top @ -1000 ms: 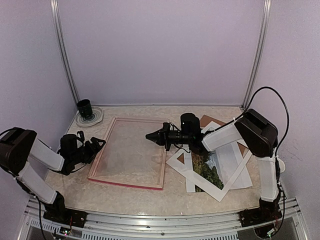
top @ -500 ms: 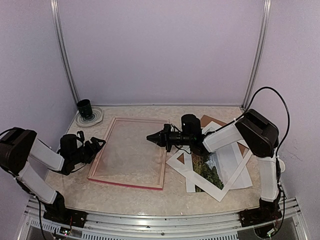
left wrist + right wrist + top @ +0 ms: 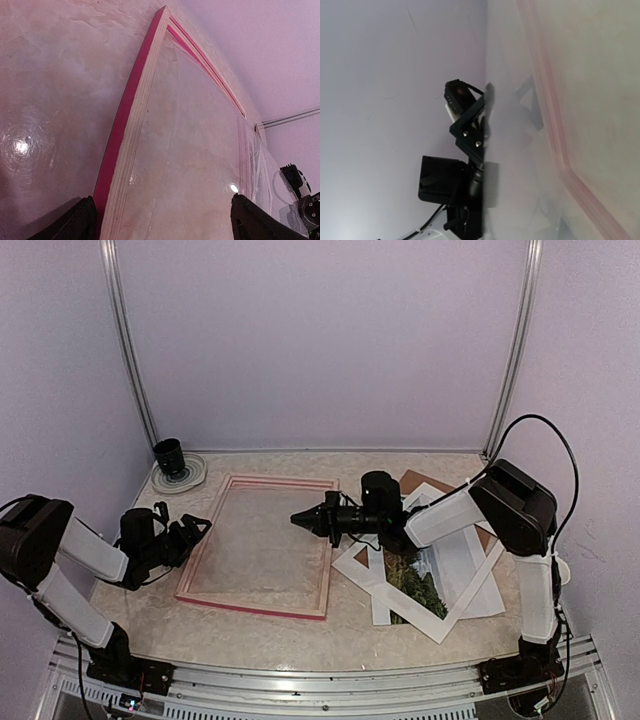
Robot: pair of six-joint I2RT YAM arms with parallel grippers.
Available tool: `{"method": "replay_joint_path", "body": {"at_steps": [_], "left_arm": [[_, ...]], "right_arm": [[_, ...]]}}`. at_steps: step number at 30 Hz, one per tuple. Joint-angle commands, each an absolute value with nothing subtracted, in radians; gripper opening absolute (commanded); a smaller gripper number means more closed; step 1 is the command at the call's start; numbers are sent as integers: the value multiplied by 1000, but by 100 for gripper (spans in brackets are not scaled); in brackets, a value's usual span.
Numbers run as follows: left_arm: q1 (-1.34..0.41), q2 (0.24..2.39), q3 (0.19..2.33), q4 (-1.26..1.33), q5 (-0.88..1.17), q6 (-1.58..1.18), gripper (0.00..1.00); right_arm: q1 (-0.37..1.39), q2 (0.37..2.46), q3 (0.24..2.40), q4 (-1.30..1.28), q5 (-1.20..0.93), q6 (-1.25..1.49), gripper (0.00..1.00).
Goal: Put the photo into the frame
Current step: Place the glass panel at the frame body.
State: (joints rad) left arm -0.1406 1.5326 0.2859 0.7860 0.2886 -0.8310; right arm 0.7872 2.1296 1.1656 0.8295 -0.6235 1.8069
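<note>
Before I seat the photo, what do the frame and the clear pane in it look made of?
The frame: pale wood, likely plywood, thin layers showing along its edge, with a pink-red painted side. The pane: clear and glossy, with bright glints; glass or acrylic, I cannot tell.

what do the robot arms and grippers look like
The left arm and right arm have white link shells with bulky black joint housings. The left gripper and right gripper are black, with two tapering fingers. A thin black cable loops above the right arm's shoulder.
</note>
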Motion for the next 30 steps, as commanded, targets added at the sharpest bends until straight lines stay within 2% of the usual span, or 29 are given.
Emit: {"method": "replay_joint_path", "body": {"at_steps": [1,7,22,30], "left_arm": [[-136,1536,276,818,308,-834,92],[-134,1531,276,818,310,-833,92],[-126,1519,271,819,314,-834,92],[-126,1530,272,836,333,-841,92]], "right_arm": [[805,2128,1166,868,-637,1807,0],[799,2134,1190,823,-639,1760,0],[775,2108,1362,298,-662,1346,0],[773,2127,1467,114,-652,1177,0]]}}
